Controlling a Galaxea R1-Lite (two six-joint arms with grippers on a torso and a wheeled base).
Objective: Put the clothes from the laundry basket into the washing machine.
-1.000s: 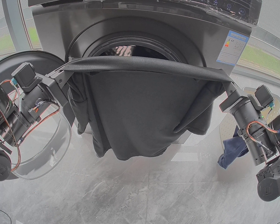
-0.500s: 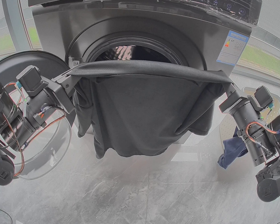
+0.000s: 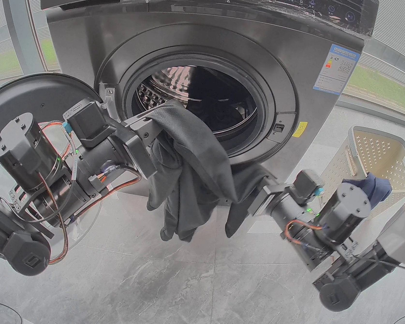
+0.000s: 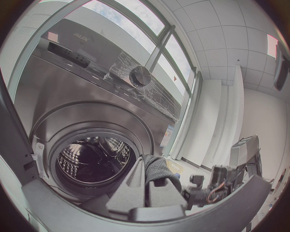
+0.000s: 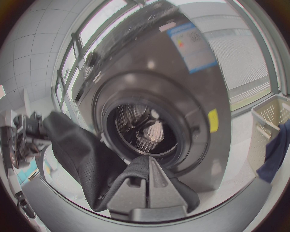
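Here, left gripper (image 3: 149,125) by drum (image 3: 206,94), right gripper (image 5: 148,164) lower, garment (image 3: 197,166) seemingly in both.

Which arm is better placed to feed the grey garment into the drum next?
Probably left. The left arm holds the grey garment beside the drum opening, jaws shut on it; the right arm grips the other end lower, below it.

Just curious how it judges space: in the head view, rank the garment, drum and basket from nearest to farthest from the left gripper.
1. Garment: clamped in the left gripper.
2. Drum: just behind it.
3. Basket: far off on the robot's right.
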